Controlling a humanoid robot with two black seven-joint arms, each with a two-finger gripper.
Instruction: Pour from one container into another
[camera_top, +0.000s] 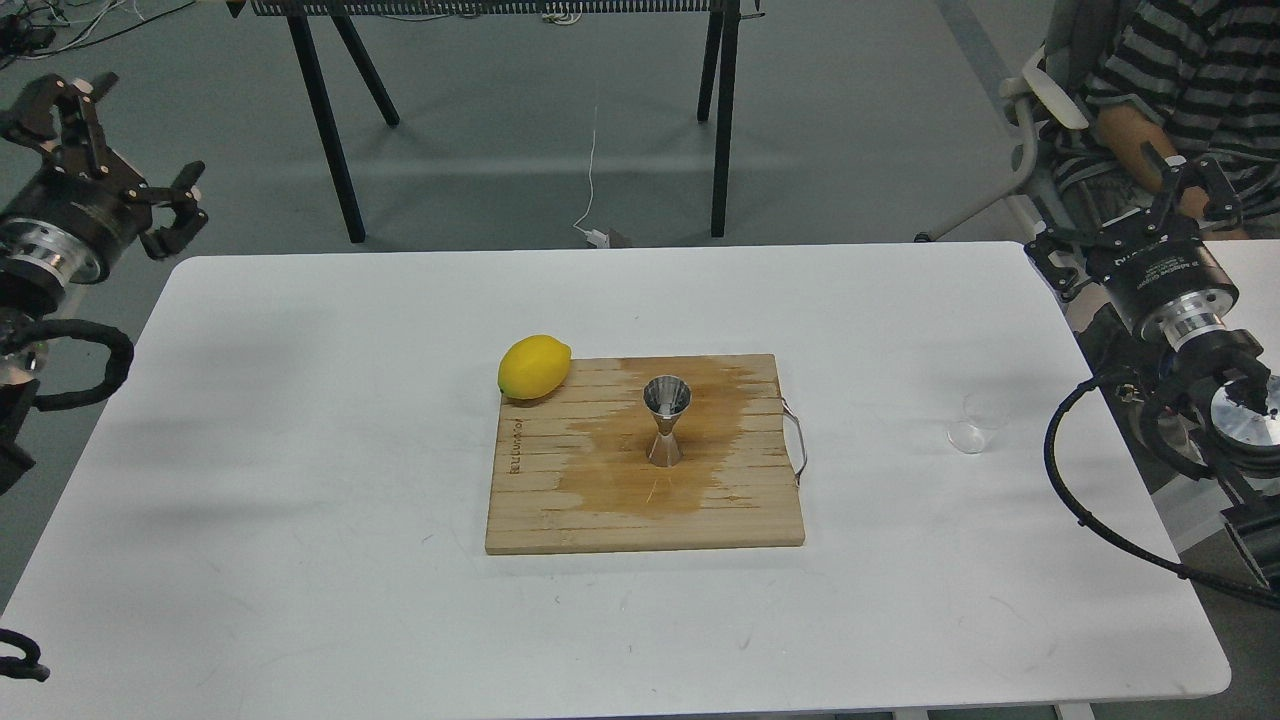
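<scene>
The small clear glass cup (975, 423) stands alone on the white table (300, 420) near its right edge. The shiny steel jigger (667, 420) stands upright in the middle of a wooden cutting board (560, 510), on a dark wet stain. My right gripper (1120, 212) hovers open beyond the table's far right corner, well behind and to the right of the cup, holding nothing. My left gripper (120, 150) is open and empty, raised off the table's far left corner.
A yellow lemon (535, 367) rests at the board's far left corner. A metal handle (797, 440) sticks out of the board's right side. A seated person in a striped shirt (1190, 70) is at top right. Black stand legs (325, 120) rise behind the table.
</scene>
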